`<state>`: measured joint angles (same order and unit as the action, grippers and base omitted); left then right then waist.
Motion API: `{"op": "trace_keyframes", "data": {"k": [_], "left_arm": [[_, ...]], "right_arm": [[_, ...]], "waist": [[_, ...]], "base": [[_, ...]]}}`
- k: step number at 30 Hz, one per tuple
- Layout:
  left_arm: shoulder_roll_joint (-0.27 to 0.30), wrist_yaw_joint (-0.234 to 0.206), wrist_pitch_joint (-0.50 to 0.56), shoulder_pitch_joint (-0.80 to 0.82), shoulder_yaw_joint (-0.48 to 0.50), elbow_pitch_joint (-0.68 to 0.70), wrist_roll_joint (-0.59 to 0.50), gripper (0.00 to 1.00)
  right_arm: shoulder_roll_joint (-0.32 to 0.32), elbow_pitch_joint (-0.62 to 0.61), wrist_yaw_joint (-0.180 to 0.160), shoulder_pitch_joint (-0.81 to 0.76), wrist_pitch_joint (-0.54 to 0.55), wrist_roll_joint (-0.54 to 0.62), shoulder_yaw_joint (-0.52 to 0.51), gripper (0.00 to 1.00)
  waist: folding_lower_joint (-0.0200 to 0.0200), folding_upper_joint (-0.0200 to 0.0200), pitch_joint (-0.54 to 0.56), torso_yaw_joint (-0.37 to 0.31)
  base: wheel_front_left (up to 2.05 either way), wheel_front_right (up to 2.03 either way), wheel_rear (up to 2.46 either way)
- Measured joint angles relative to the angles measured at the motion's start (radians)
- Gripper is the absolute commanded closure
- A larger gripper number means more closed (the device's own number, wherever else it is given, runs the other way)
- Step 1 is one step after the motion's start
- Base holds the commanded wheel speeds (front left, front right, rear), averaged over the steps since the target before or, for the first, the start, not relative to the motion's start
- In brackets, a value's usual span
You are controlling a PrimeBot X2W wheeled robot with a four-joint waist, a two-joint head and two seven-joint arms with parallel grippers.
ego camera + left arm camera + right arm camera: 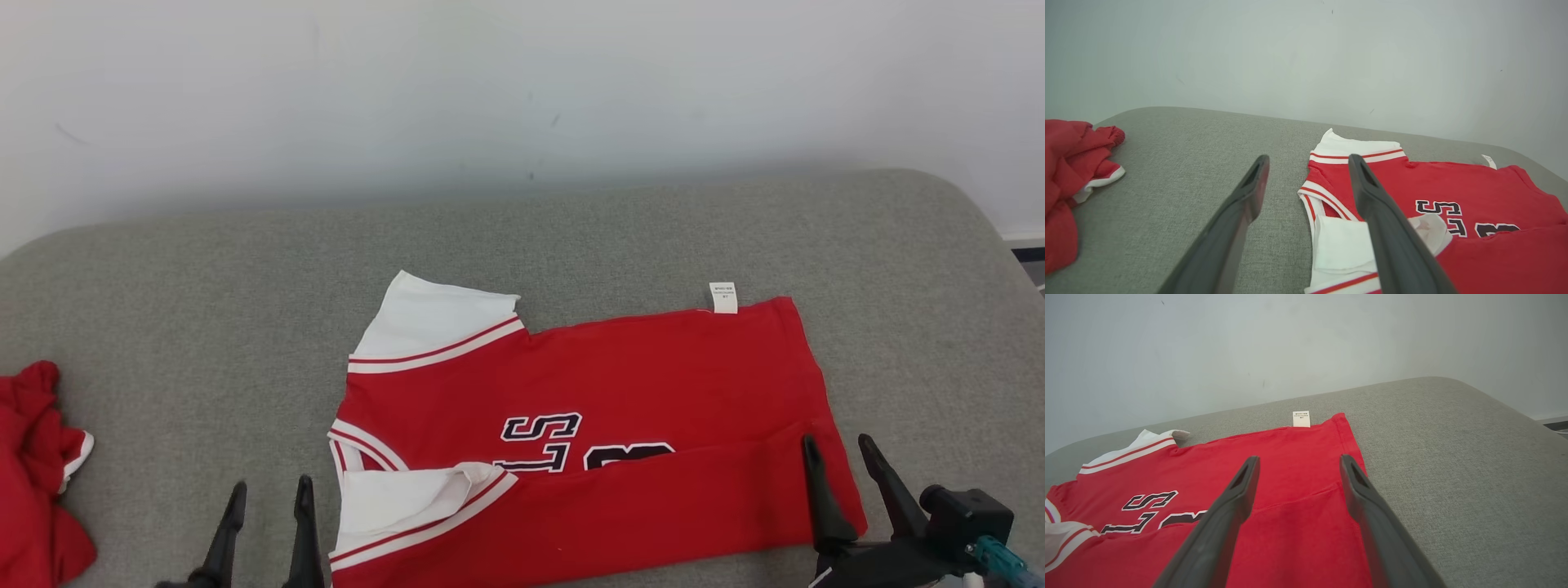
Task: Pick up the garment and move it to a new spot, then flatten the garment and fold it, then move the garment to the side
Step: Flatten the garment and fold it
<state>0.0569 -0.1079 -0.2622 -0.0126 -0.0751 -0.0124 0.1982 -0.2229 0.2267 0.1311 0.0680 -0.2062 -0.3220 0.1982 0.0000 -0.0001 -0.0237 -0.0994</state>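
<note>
A red shirt (620, 392) lies flat on a grey cushion (163, 278), in the middle and lower right of the head view. Its bottom strip is folded up over the rest, so it hides part of the black and white letters (543, 441). One white sleeve (433, 318) with red stripes sticks out at the top left of the shirt. The other white sleeve (400, 498) lies folded on the shirt's lower left corner. A small white tag (723, 297) pokes out at the shirt's top edge, toward the right. The left gripper (272, 483) is at the bottom of the frame, just left of the shirt, with its two dark fingers spread apart and nothing between them. The right gripper (837, 441) is at the lower right, over the shirt's right end, also spread wide and holding nothing. A bunched red cloth (33, 474) sits at the left edge, well apart from the shirt. A pale wall (490, 82) stands behind the cushion.
</note>
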Motion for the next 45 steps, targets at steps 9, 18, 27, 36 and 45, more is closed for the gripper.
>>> {"op": "trace_keyframes", "data": {"k": [9, 18, 27, 36, 45], "left_arm": [[0.106, 0.145, 0.101, 0.297, -0.011, -0.093, 0.034, 0.0], [0.218, 0.227, 0.289, 0.648, -0.07, -0.219, 0.104, 0.0], [0.305, 0.237, 0.421, 0.859, -0.188, -0.413, 0.213, 0.0], [0.358, 0.237, 0.416, 0.967, -0.255, -0.601, 0.231, 0.0], [0.374, 0.236, 0.393, 1.018, -0.282, -0.709, 0.206, 0.0]], "right_arm": [[0.023, 0.013, 0.0, 0.093, -0.011, 0.005, -0.005, 0.0], [0.056, 0.095, 0.0, 0.308, -0.043, -0.014, 0.043, 0.0], [0.093, 0.145, 0.0, 0.428, -0.055, -0.034, 0.078, 0.0], [0.11, 0.129, 0.0, 0.45, -0.055, -0.04, 0.082, 0.0], [0.112, 0.128, 0.0, 0.45, -0.055, -0.042, 0.084, 0.0]], "waist": [[0.0002, 0.0, -0.063, -0.037], [0.0003, 0.0001, -0.179, -0.104], [0.0004, 0.0002, -0.29, -0.186], [0.0003, 0.0002, -0.367, -0.26], [0.0001, 0.0002, -0.393, -0.287]], "base": [[0.0, 0.0, 0.0], [0.0, 0.0, 0.0], [0.0, 0.0, 0.0], [0.0, 0.0, 0.0], [0.0, 0.0, 0.0]]}}
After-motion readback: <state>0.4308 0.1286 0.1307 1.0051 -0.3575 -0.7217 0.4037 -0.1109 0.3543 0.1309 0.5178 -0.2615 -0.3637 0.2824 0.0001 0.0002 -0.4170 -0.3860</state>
